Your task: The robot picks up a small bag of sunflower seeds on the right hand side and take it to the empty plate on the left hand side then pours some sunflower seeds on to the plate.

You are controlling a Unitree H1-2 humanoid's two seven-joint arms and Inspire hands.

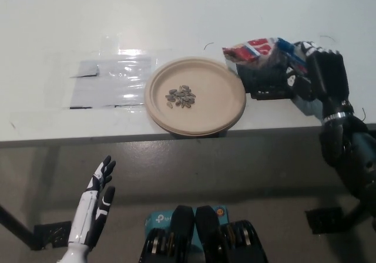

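Spillage is the main hazard from here: the small red, white and blue foil bag of sunflower seeds (254, 49) hangs in the air just right of the round tan paper plate (223, 107), its open end pointing toward the plate's far right rim. If that mouth dips while the bag is off the plate, loose seeds would probably scatter on the white table (176, 16) instead of in the dish. The black right hand (302, 75) has its fingers wrapped round the rear of the bag, holding it by that end only, so a thin crinkly packet like this could slip or fold if the hold loosens. The plate also sits right at the table's near edge, slightly overhanging it as far as I can judge; a nudge from the forearm could tip it off.

The plate holds a small cluster of dark striped sunflower seeds (180, 97) left of its centre, the rest of it bare. How much remains in the bag cannot be seen.

The white left hand (94, 207) is held in the air at the lower left, in front of the table's near edge, fingers spread and holding nothing.
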